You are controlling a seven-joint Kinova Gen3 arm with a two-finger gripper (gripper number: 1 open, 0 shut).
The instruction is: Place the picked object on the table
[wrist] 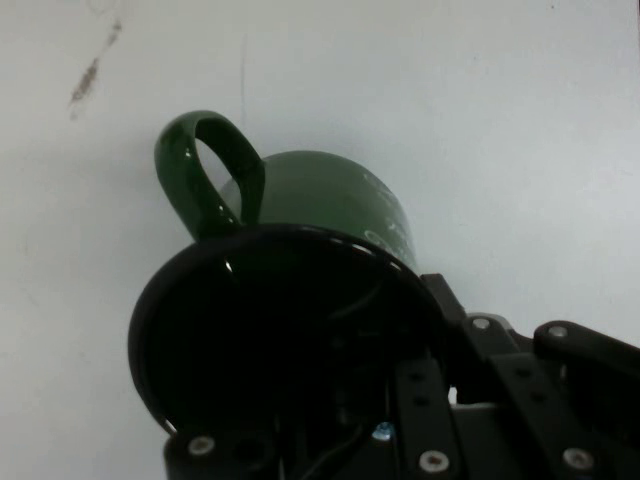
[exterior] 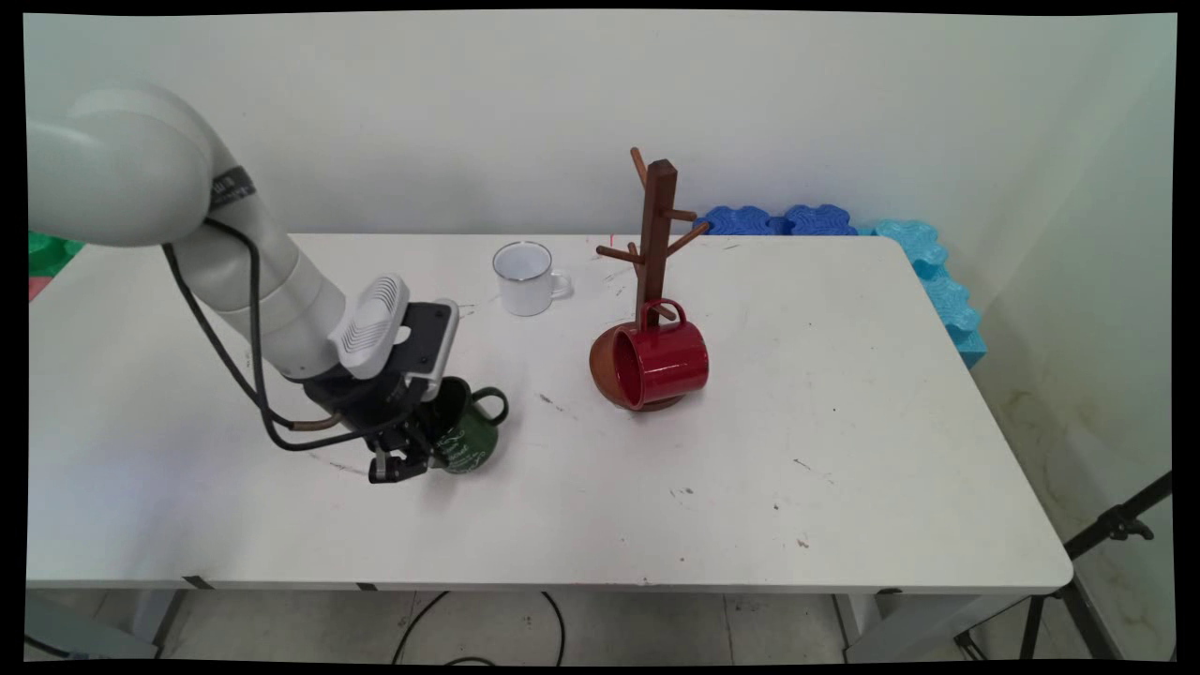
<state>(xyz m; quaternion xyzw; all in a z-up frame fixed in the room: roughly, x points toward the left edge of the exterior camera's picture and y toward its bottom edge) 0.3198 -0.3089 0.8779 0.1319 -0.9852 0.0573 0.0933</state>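
Black gripper (exterior: 412, 459) low over the white table (exterior: 844, 469), at about 8 o'clock from the table's middle in the main view. Clamped, it seems, on the rim of the green mug (exterior: 469, 441): in the hand view one finger inside the dark mouth, the other outside the wall at 4 o'clock of the opening, though the fingertips themselves are hidden. Mug upright, mouth turned up toward the hand and bottom pointing down. Body standing just at 2 o'clock from the gripper, touching it. Handle (exterior: 492, 403) on the far side of the grip, at 1 o'clock of the mug in the main view. In the hand view the same handle (wrist: 200, 170) at 10 o'clock of the mug (wrist: 330, 200), across the mouth from the gripper (wrist: 450, 370).

Well apart at 1 o'clock from the green mug, a white mug (exterior: 525, 279), upright. At 3 o'clock, a brown mug tree (exterior: 656, 234) with a red mug (exterior: 661, 366) hung on its side from a low peg.
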